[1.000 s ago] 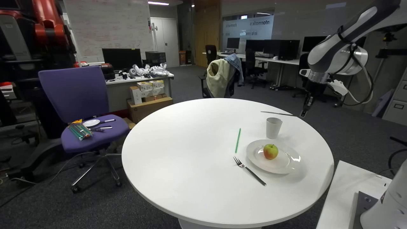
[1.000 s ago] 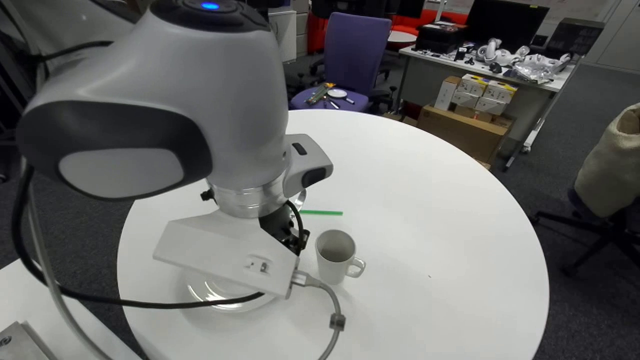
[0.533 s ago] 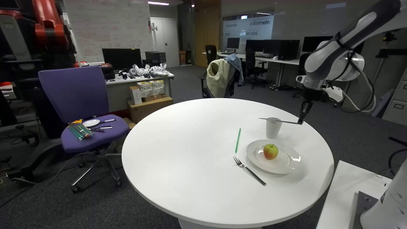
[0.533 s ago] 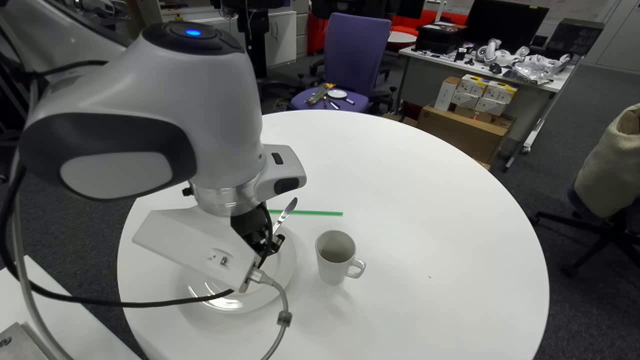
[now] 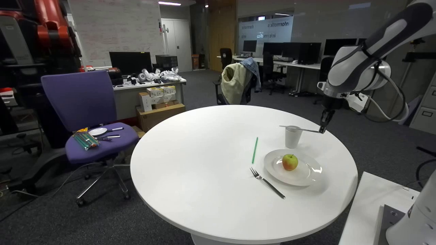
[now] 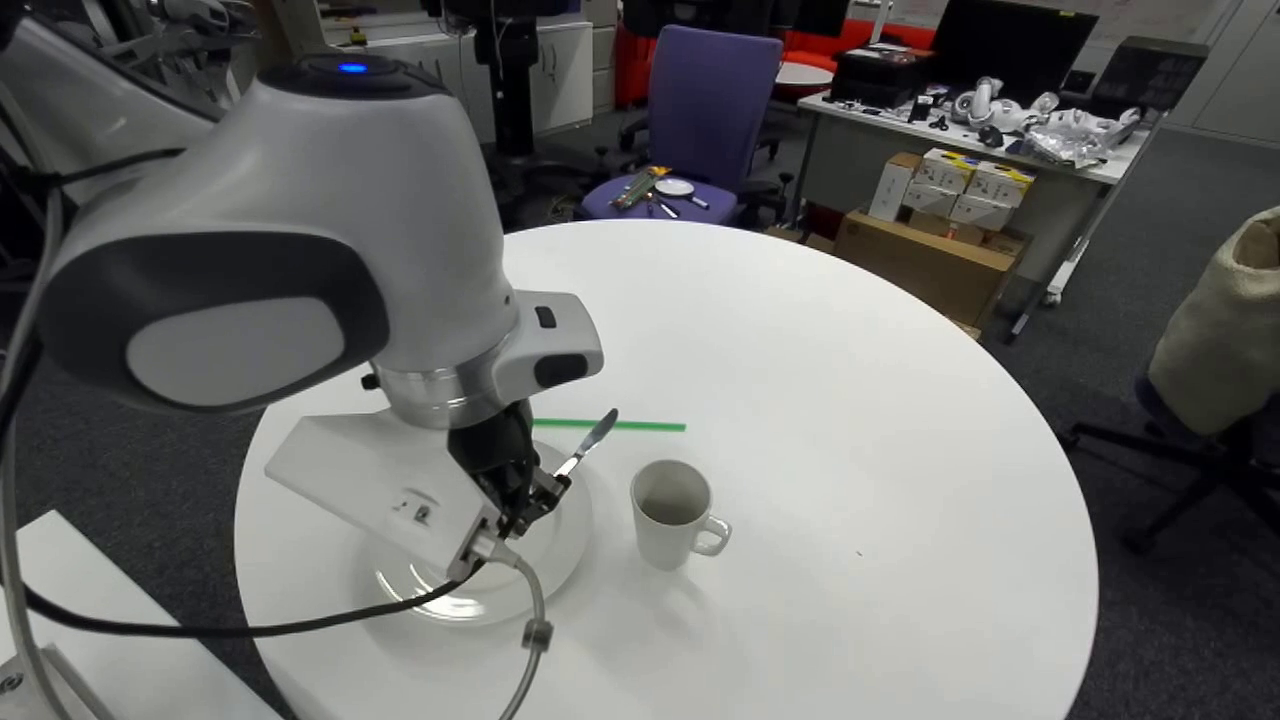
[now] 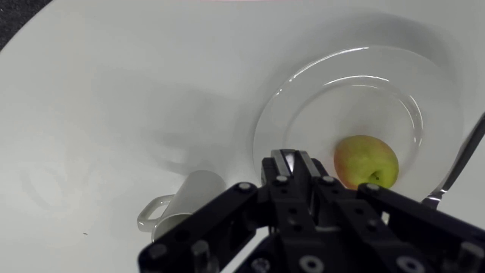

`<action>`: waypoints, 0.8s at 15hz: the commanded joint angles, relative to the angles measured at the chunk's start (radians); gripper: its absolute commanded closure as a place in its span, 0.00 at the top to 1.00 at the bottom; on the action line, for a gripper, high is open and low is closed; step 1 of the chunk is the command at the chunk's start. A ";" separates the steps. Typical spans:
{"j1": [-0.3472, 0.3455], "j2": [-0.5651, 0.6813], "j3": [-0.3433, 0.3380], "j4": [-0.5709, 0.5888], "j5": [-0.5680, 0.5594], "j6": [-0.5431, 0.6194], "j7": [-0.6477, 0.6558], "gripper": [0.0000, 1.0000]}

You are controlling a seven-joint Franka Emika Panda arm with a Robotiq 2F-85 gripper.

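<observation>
Knife (image 6: 592, 440) hung near the mug (image 6: 670, 515), pinched in the narrowed end effector (image 5: 321, 129); plate (image 5: 306, 174) with apple (image 5: 290, 162) sat beside that mug; lettering (image 5: 266, 35) reading "informatics" showed well beyond it.

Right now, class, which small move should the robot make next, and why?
I'd probably draw the fingers slightly back toward the robot's base before lowering: they grip a knife above the table, and in an exterior view it crosses the outline of the mug, so going straight down might knock the mug.
</observation>
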 commanded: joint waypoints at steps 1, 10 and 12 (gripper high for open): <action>-0.007 0.008 0.014 -0.013 -0.087 0.031 0.088 0.03; -0.007 0.061 0.012 0.002 -0.184 0.033 0.159 0.03; -0.008 0.073 0.013 0.004 -0.201 0.037 0.168 0.03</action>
